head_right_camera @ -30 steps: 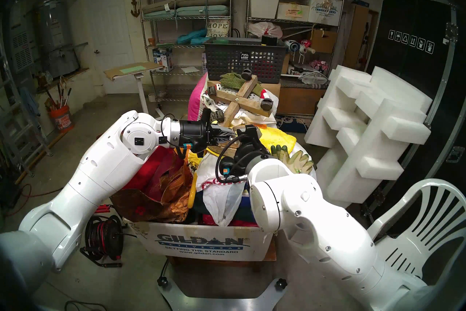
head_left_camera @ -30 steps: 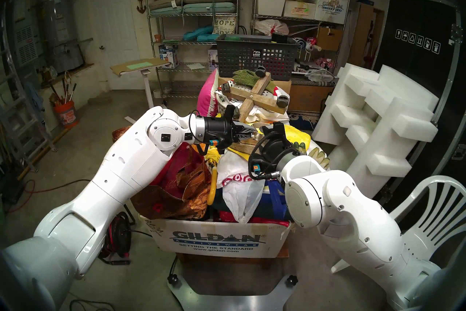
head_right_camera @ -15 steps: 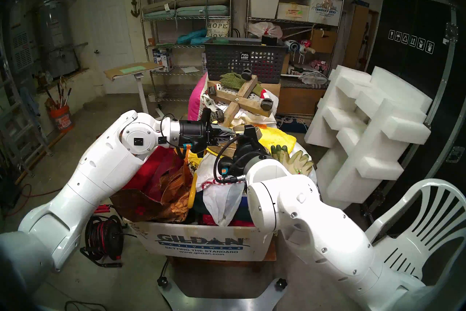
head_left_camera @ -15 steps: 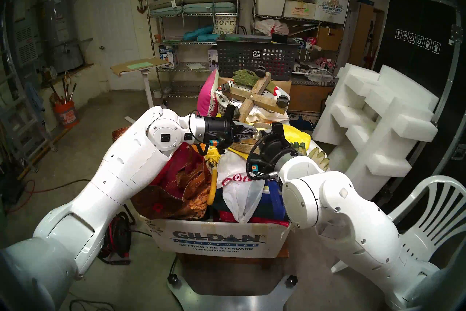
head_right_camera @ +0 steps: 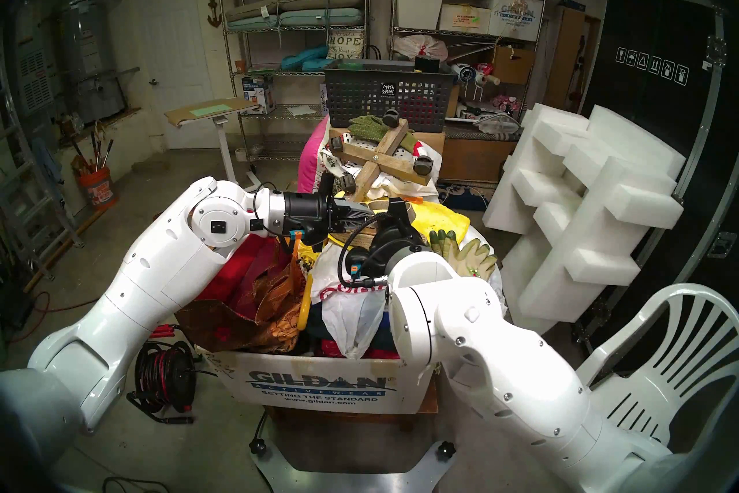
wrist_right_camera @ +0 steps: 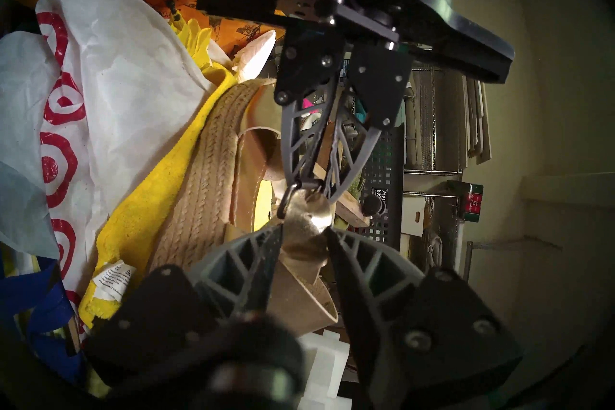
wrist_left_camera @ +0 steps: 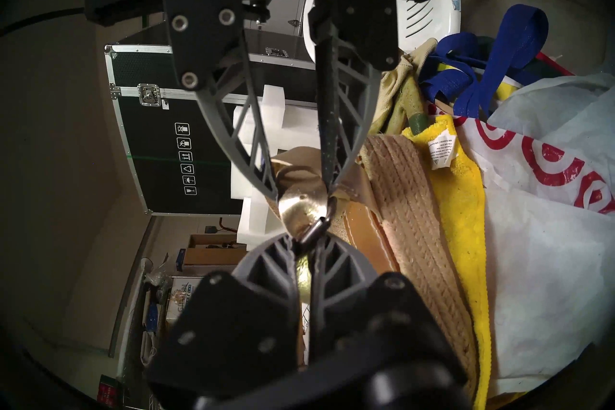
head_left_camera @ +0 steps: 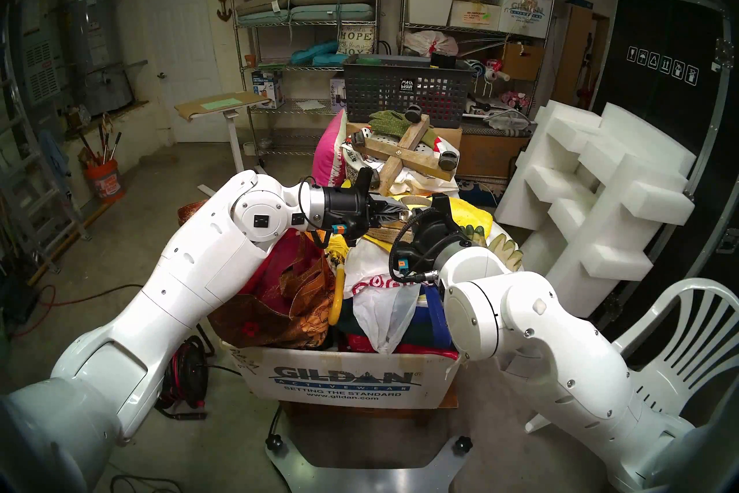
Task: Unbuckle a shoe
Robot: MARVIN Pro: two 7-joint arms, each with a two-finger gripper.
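Note:
The tan espadrille shoe (head_left_camera: 384, 233) lies on its side on a yellow towel (head_left_camera: 468, 215) on top of a full box. Its jute sole shows in the left wrist view (wrist_left_camera: 409, 199) and the right wrist view (wrist_right_camera: 206, 173). My left gripper (wrist_left_camera: 304, 244) is shut on the shiny gold strap just by the dark buckle (wrist_left_camera: 314, 229). My right gripper (wrist_right_camera: 304, 229) faces it from the other side, its fingers closed on the strap (wrist_right_camera: 307, 213) right behind the buckle (wrist_right_camera: 288, 198). The two grippers' tips nearly touch. In the head views the right wrist hides its fingers.
The shoe rests on a pile in a white Gildan box (head_left_camera: 344, 380), with a red-and-white plastic bag (head_left_camera: 372, 280) and pale work gloves (head_left_camera: 504, 246) beside it. Behind stand a wooden caster cross (head_left_camera: 404, 156) and a grey mesh basket (head_left_camera: 404, 92). Foam blocks (head_left_camera: 600, 192) and a white chair (head_left_camera: 680, 340) stand to the right.
The right arm's elbow has swung a little to the left and its wrist has turned slightly. The left arm has shifted only a little. Both grippers stay on the strap.

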